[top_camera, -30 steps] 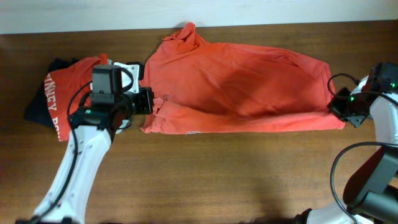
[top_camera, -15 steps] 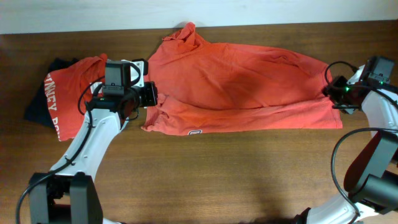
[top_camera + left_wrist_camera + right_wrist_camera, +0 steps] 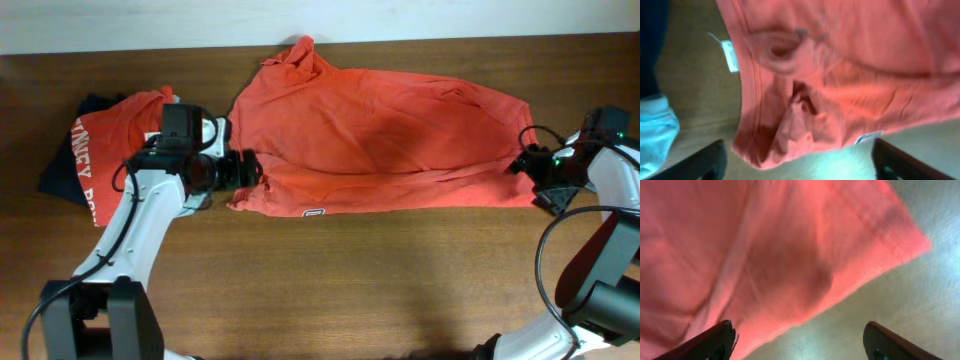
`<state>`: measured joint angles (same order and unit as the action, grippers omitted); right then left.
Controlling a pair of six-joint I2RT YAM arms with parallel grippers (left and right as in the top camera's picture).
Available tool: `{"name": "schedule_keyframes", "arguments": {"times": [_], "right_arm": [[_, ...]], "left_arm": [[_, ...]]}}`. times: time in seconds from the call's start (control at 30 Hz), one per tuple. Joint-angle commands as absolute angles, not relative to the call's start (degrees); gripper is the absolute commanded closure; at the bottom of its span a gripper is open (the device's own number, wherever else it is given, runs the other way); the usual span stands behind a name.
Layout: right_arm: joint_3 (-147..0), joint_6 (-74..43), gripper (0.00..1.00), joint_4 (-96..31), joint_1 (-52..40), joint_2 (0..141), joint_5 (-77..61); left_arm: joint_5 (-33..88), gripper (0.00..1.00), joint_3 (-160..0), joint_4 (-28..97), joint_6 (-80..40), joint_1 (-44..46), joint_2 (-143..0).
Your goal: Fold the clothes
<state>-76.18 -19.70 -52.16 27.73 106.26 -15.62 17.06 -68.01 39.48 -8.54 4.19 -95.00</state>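
An orange-red T-shirt lies folded lengthwise across the wooden table, collar end to the left. My left gripper stands open at that left end. In the left wrist view the fingers are spread wide around the bunched collar edge, next to a white neck tag. My right gripper stands open at the shirt's right end. In the right wrist view the shirt's corner lies flat ahead of the wide-apart fingers, and nothing is held.
At the far left lies a folded orange-red shirt with navy-and-white lettering on top of a navy garment. A pale blue garment shows at the left of the left wrist view. The table's back edge meets a white wall.
Both grippers have gone from shut on the shirt's ends to open, letting the cloth go. The shirt now rests flat on the table.
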Motion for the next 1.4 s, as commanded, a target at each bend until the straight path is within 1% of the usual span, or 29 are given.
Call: {"name": "schedule_keyframes", "arguments": {"times": [0.0,0.1,0.17,0.37,0.43,0.5,0.53,0.57,0.6,0.63,0.73,0.8,0.9,0.97,1.1,1.2,1.27,1.33,1.37], "right_arm": [[-76.77,-19.79,0.16,-53.89,27.38,106.56,-16.03],[-76.29,-19.81,0.22,-54.70,26.79,106.56,-15.81],[-75.50,-19.86,0.23,-54.92,26.55,106.56,-15.86],[-72.90,-19.84,0.22,-52.21,26.24,106.56,-15.44],[-71.96,-19.77,0.23,-49.67,26.26,106.56,-15.40],[-70.63,-19.81,0.27,-46.98,26.24,106.56,-15.38],[-70.26,-19.81,0.27,-46.17,26.26,106.56,-15.22],[-69.84,-19.81,0.29,-45.21,26.24,106.56,-15.20],[-69.58,-19.81,0.31,-44.56,26.26,106.56,-15.16],[-69.28,-19.81,0.36,-43.99,26.26,106.56,-14.90],[-68.14,-19.81,0.57,-42.68,26.26,106.56,-14.33],[-67.35,-19.84,0.68,-42.06,26.26,106.56,-14.33],[-65.78,-19.88,0.76,-40.12,26.26,106.59,-14.00],[-64.55,-21.50,0.83,-39.86,26.26,106.56,-11.86],[-62.50,-25.10,0.95,-44.42,26.26,106.56,-6.09],[-62.46,-29.45,0.96,-51.16,26.44,106.21,3.27],[-62.52,-30.35,0.96,-52.38,26.76,105.49,5.08],[-63.02,-30.52,0.96,-52.99,27.33,104.20,4.80],[-63.48,-30.52,0.96,-53.41,27.44,103.44,4.78]], "left_arm": [[17.12,0.18,-68.84,41.06,-0.80,6.07,-96.71],[17.12,0.30,-68.62,41.91,3.81,7.84,-98.30],[17.12,0.33,-68.62,42.63,6.50,8.97,-99.79],[14.66,0.35,-68.60,42.61,8.71,11.11,-105.32],[12.97,0.45,-68.60,42.00,8.71,11.09,-107.20],[11.09,0.61,-68.60,40.86,8.71,11.09,-109.78],[10.87,0.73,-68.60,40.80,8.71,11.09,-110.26],[10.63,0.88,-68.60,40.97,8.67,11.07,-110.69],[10.63,0.99,-68.62,41.30,8.60,11.00,-110.80],[10.39,0.99,-68.62,41.80,7.84,10.85,-110.80],[3.88,0.99,-68.79,44.71,-2.11,9.67,-110.67],[2.90,1.00,-68.79,46.44,-5.76,8.14,-110.65],[3.77,0.99,-68.79,47.86,-6.04,6.22,-110.65],[3.79,0.99,-68.79,48.56,-6.04,4.95,-110.65],[3.81,0.99,-68.79,49.67,-5.98,3.57,-110.61],[3.79,0.99,-68.86,50.28,-5.45,3.55,-110.61],[3.66,0.99,-69.32,51.03,-4.67,3.57,-110.54],[3.60,0.92,-70.46,52.45,-4.40,3.57,-110.45],[3.60,0.85,-71.16,53.30,-4.23,3.57,-110.26]]}}
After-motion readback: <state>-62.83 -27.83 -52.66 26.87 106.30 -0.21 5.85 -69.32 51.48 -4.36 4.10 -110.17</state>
